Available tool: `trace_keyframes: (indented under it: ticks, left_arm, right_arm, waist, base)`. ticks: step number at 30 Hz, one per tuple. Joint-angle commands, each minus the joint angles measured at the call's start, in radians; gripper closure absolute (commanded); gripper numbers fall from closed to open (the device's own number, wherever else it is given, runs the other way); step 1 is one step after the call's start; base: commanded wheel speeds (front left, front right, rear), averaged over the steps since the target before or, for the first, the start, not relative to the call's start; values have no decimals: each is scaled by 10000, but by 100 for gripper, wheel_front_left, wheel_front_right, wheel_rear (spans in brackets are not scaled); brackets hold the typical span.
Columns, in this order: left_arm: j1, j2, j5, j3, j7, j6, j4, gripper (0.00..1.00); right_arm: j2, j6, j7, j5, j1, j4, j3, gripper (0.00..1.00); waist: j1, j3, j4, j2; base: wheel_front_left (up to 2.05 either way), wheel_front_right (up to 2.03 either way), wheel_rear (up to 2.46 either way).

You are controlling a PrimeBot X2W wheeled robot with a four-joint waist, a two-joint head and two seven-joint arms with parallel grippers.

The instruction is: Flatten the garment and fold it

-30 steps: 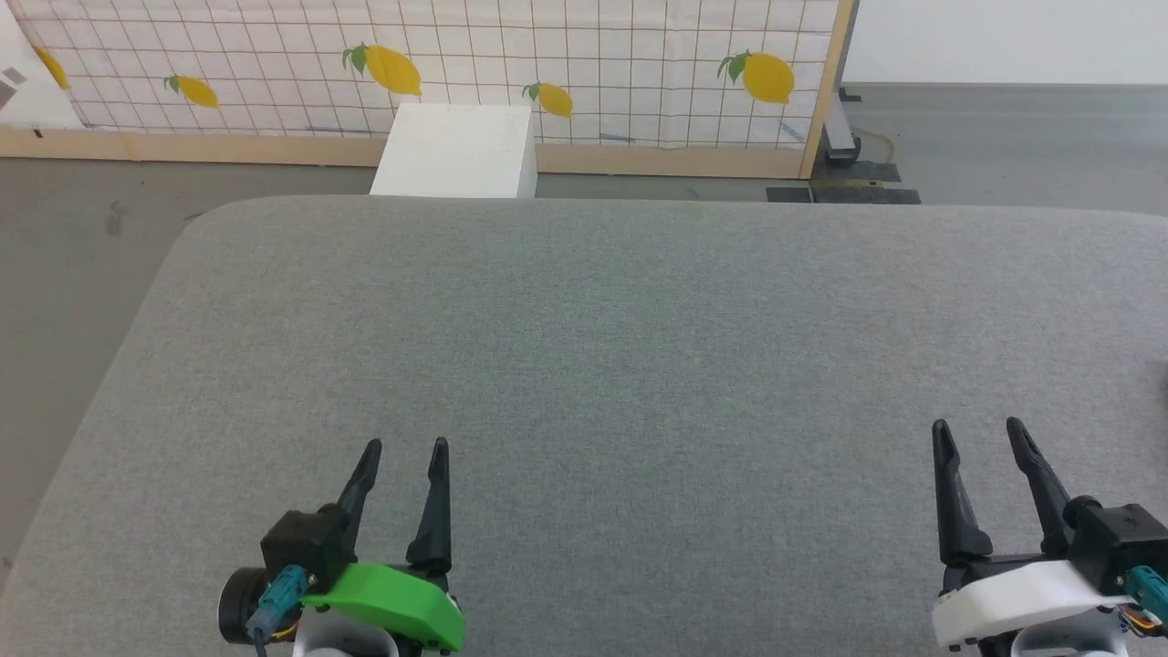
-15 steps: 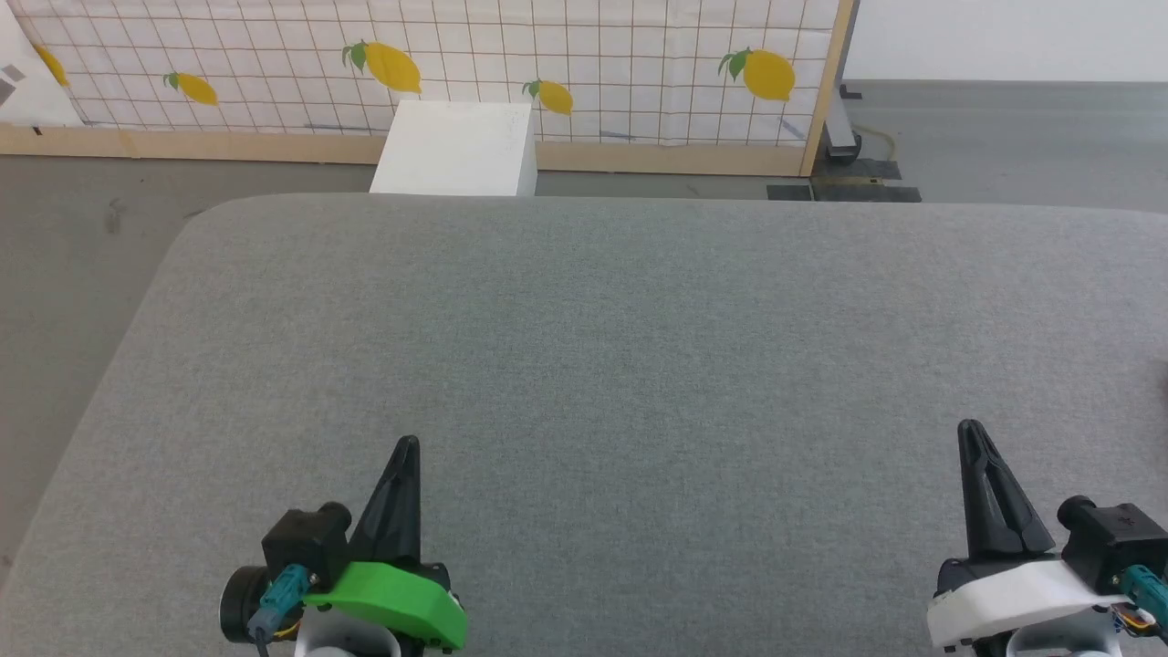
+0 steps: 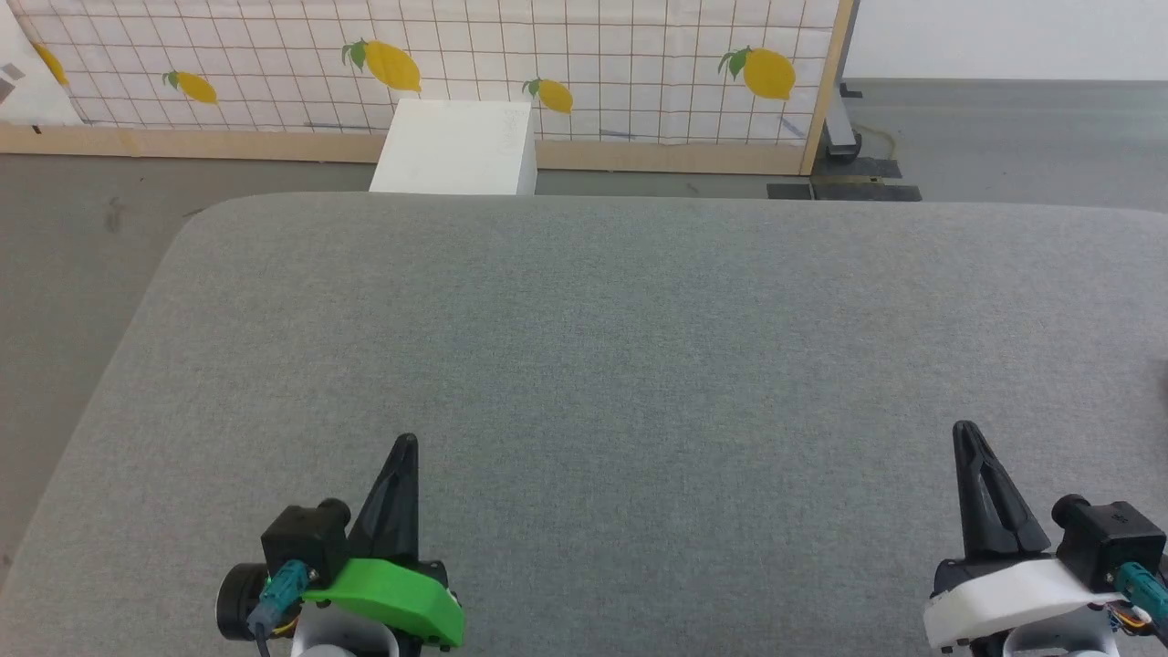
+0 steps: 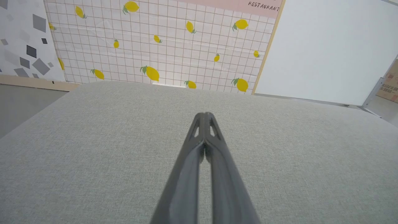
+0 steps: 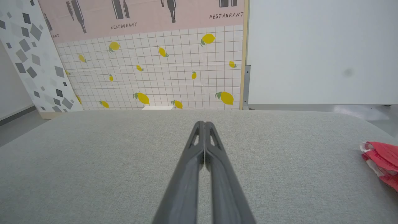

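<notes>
Surface: the bench [image 3: 639, 319] is a broad pad of grey woven cloth with rounded corners, bare across its middle.
Room: grey floor [image 3: 73, 237] runs round the bench's left and far sides. Behind stands a lemon panel [image 3: 593, 55], a white grid with yellow lemons in a pale wooden frame.
Between them: a white box [image 3: 456, 151] sits on the floor just past the bench's far edge.
Near left: the left gripper [image 3: 407, 443], with a green cover at its wrist, lies low over the cloth, jaws clenched tip to tip on nothing.
Near right: the right gripper [image 3: 964, 429], with a white cover, is likewise clenched and empty.
Right wrist view: the garment [image 5: 384, 158], red with white striping, lies crumpled on the bench at that view's right edge. It is cut by the frame and well apart from the fingers.
Higher up there: a pink strip [image 5: 140, 15] reading RESTAURANT tops the lemons. A speckled board [image 5: 37, 62] leans at the left and a white wall [image 5: 320, 49] fills the right.
Left wrist view: plain cloth lies around the closed fingertips, with the lemon panel beyond.
</notes>
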Motion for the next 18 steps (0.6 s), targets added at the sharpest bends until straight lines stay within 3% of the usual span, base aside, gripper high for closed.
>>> trace_keyframes:
  ticks: [1,18]
  left_arm:
    - [22,-5,98,55,71,59,-81,100]
    - [51,-12,426,233,416,141,-324,100]
  right_arm:
    - [3,-2,59,-92,-61,-38,28,100]
    - [7,-4,313,-258,-146,-104,138,100]
  waist:
    - [0,3,1,0]
    - [0,30,3,0]
  base:
    - [0,0,0]
    - [0,0,0]
